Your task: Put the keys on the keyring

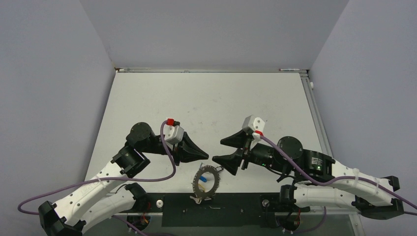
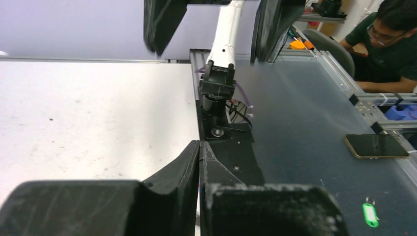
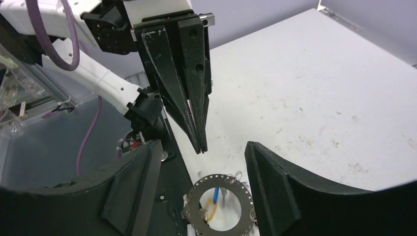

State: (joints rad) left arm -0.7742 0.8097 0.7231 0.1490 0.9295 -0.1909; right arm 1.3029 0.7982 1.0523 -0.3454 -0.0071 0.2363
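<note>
The keyring (image 1: 215, 179) is a flat silvery hoop with small holes round its rim. It lies at the table's near edge, partly over the black base plate. In the right wrist view (image 3: 194, 198) a blue-headed key (image 3: 216, 194) and a yellow piece (image 3: 211, 209) lie inside it. My left gripper (image 1: 206, 156) is shut, its tip high above the hoop. A thin pale sliver shows between its fingers (image 3: 195, 113); I cannot tell whether it is a key. My right gripper (image 1: 218, 150) is open and empty, its jaws either side of the left tip (image 3: 202, 146).
A black mounting plate (image 1: 236, 209) runs along the near edge between the arm bases. The left wrist view looks off the table to a dark bench with a phone (image 2: 376, 146), a green tag (image 2: 370, 215) and a seated person (image 2: 393, 34).
</note>
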